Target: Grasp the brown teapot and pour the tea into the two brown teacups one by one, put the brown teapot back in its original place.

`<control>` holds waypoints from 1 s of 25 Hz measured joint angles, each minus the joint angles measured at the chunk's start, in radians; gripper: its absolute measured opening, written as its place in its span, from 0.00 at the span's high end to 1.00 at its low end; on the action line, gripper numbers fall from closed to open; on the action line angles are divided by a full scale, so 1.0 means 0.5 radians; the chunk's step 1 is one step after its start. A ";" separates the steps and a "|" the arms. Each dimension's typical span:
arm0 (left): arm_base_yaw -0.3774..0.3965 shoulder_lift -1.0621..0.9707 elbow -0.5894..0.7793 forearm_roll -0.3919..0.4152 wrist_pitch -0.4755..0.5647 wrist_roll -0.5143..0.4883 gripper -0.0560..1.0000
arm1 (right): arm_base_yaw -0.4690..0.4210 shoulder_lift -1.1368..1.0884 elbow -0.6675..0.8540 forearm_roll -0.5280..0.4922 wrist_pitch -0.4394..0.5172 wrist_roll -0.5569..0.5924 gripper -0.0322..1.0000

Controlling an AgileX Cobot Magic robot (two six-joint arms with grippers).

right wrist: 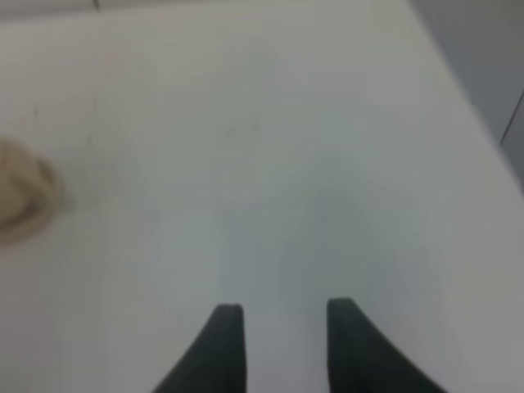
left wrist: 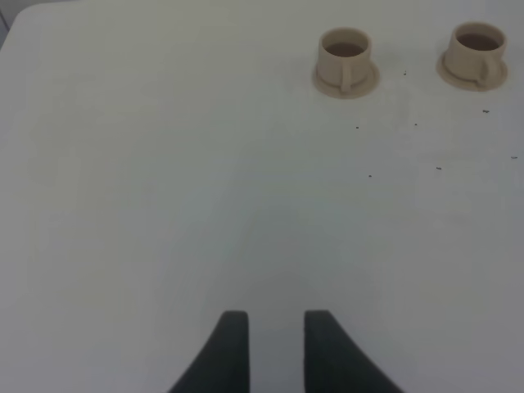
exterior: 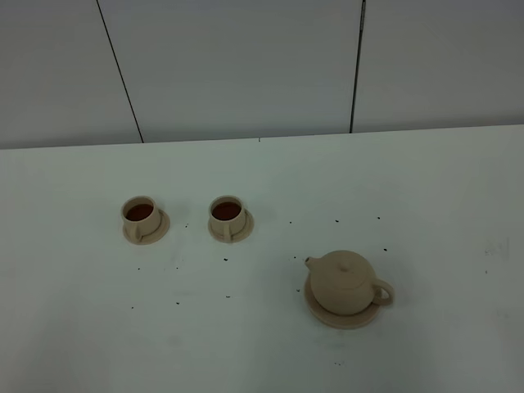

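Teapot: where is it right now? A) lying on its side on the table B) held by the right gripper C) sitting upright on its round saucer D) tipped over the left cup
C: the teapot stands upright on its saucer, lid on, with no gripper touching it.

The desk (exterior: 246, 344) is viewed from high above its near edge by the exterior camera, which is aimed down and toward the wall behind the far edge. The left wrist camera is held low over the desk, past the left gripper (left wrist: 274, 327), toward the two teacups (left wrist: 345, 61), which are also seen in the exterior view. The right wrist camera is held close above bare desk near the right edge, with a blurred tan shape (right wrist: 20, 201) caught at the frame's margin.
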 joint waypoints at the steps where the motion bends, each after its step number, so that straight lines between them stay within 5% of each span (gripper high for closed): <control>1: 0.000 0.000 0.000 0.000 0.000 0.000 0.72 | 0.000 0.000 0.044 0.041 -0.024 -0.009 0.74; 9: 0.000 0.000 0.000 0.000 0.000 0.000 0.72 | 0.000 0.000 0.121 0.285 -0.151 -0.120 0.74; 25: 0.000 0.000 0.000 0.000 0.000 0.000 0.72 | 0.000 0.000 0.121 0.275 -0.128 0.207 0.74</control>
